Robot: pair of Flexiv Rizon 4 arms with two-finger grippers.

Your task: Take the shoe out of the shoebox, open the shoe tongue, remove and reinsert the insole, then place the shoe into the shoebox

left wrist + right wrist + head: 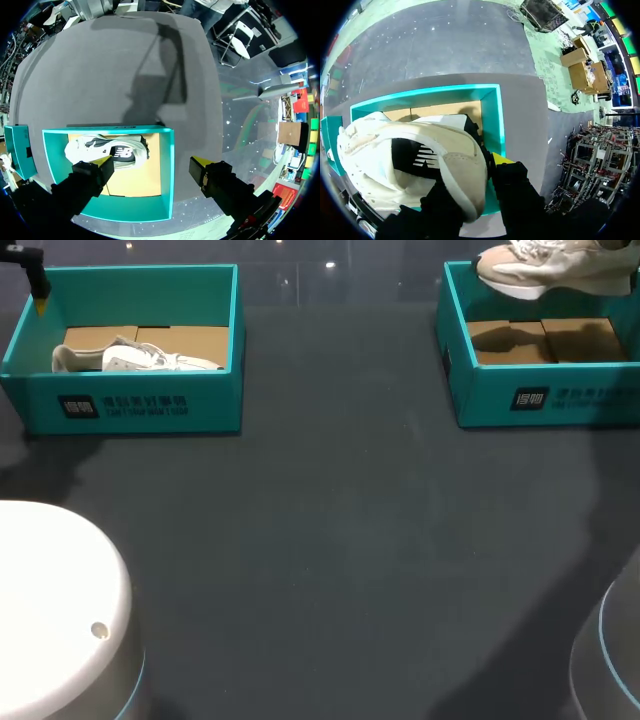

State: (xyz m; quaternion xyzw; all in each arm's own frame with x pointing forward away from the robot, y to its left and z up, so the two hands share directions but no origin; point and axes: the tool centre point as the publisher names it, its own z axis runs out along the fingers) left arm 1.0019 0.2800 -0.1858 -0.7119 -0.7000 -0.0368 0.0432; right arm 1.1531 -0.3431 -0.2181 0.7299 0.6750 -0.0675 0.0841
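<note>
My right gripper [481, 161] clamps shoe 1 [395, 150] above its box [493, 112]; my left gripper [151, 165] hangs open over shoe 2 [107, 150]; insole steps likely pending.

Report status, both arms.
Left gripper open above boxed shoe. Right gripper shut on raised shoe, over right shoebox. Nothing seen in the way.

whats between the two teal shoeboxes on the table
Nothing: in the head view the dark table between the left shoebox and the right shoebox is bare. The held shoe hangs over the right shoebox.
</note>
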